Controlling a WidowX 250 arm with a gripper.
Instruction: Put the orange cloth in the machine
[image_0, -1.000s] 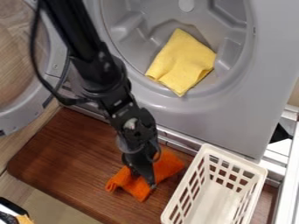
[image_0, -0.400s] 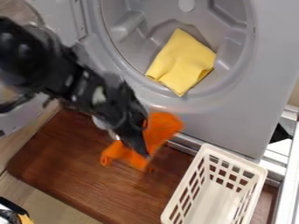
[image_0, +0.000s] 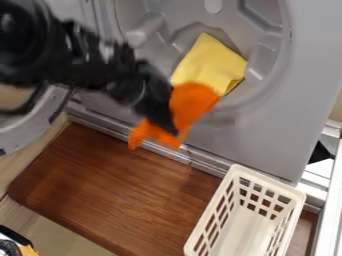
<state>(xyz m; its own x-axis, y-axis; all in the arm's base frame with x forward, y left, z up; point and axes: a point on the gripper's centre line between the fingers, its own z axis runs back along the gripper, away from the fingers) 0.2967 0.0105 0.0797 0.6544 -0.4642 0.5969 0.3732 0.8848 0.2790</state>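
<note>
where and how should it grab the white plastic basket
Come down from above onto the white plastic basket, jaws astride the middle of its long left rim in the view: it sits open side up, and that thin wall should pinch easily.

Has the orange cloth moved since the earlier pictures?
Yes: the orange cloth has gone up the view, from the brown board to the machine's lower opening rim.

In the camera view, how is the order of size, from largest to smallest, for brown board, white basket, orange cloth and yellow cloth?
1. brown board
2. white basket
Unsure: orange cloth and yellow cloth look alike.
</note>
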